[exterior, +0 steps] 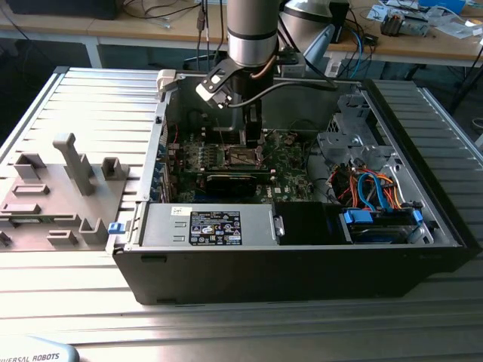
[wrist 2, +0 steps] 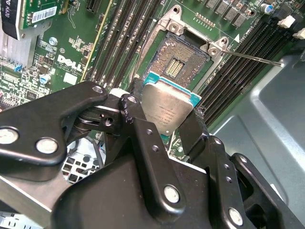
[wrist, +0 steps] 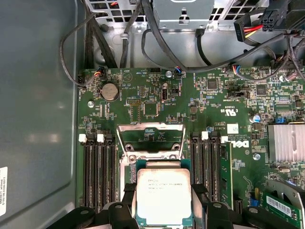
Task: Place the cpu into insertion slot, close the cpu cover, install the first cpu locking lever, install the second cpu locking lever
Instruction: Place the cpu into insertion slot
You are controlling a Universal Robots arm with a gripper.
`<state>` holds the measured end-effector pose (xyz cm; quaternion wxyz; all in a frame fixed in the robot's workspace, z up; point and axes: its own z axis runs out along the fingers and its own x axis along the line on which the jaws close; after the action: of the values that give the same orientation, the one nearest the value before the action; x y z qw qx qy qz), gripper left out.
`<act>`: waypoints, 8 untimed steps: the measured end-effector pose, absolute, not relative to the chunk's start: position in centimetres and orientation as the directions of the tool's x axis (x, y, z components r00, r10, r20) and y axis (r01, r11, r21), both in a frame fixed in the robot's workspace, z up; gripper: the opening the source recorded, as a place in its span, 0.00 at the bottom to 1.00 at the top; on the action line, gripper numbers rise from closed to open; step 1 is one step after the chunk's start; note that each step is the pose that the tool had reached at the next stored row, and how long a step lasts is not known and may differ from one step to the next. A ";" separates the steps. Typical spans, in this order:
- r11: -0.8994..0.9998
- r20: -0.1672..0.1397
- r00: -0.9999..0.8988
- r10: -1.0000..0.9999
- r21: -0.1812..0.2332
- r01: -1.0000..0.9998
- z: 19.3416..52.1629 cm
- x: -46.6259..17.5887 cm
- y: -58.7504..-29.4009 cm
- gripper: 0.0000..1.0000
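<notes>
My gripper (wrist 2: 167, 109) is shut on the cpu (wrist 2: 164, 102), a flat square chip with a dull silver top, its black fingers (wrist: 127, 193) pressing two opposite edges. The cpu hangs just above the insertion slot (wrist 2: 183, 59), which lies bare with its contact field showing. In the first wrist view the cpu (wrist: 163, 193) covers most of the socket, and the cpu cover (wrist: 150, 127) stands flipped open beyond it. One thin locking lever (wrist 2: 252, 58) sticks out beside the socket. In the exterior view the gripper (exterior: 253, 139) reaches down into the open computer case over the insertion slot (exterior: 243, 157).
Memory slots (wrist: 97, 167) flank the socket on both sides. A long black expansion card (exterior: 234, 181) lies just in front of it, and the power supply (exterior: 211, 225) beyond that. Cabled drive bays (exterior: 370, 192) fill the exterior view's right. A grey fixture plate (exterior: 60, 188) lies outside the case.
</notes>
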<state>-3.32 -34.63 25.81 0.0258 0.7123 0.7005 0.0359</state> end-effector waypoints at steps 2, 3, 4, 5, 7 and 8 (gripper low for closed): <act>-0.017 0.015 0.016 1.000 0.087 0.996 25.8 -3.3 -34.6 0.54; -0.017 0.015 0.016 1.000 0.087 0.996 25.8 -3.3 -34.6 0.54; -0.017 0.015 0.016 1.000 0.087 0.996 25.7 -3.3 -34.6 0.54; -0.017 0.015 0.016 1.000 0.087 0.996 25.7 -3.3 -34.6 0.54; -0.017 0.015 0.016 1.000 0.087 0.996 25.7 -3.3 -34.6 0.54; -0.017 0.015 0.016 1.000 0.087 0.996 25.6 -3.3 -34.6 0.54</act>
<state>-3.32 -34.63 25.65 0.0258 0.7123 0.7005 0.0359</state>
